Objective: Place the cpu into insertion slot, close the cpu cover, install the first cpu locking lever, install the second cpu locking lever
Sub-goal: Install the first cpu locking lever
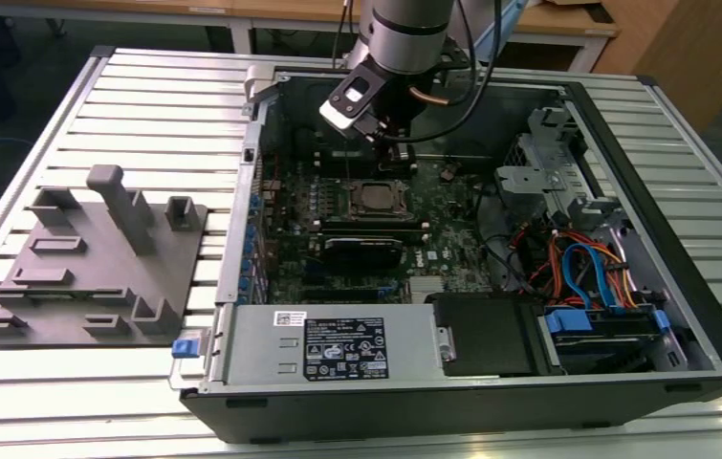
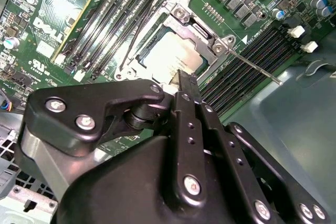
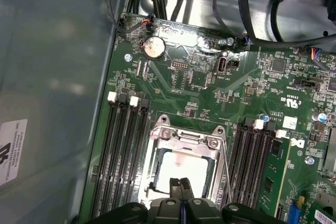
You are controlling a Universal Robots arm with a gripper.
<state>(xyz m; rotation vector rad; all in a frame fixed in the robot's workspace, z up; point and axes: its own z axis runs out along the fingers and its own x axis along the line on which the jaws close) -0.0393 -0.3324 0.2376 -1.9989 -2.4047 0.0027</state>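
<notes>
Upon slatted table [image 1: 143, 100], open computer [image 1: 463, 406] holds the cpu [image 1: 374, 199].

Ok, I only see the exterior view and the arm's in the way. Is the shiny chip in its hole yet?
Observer: Yes, in the first wrist view the cpu lies flat in the insertion slot.
Operator: Is the claw holding something?
Observer: No, the gripper is shut and empty, close above the chip.
Operator: Is the lid down?
Observer: The cpu cover looks down flat around the chip.
</notes>
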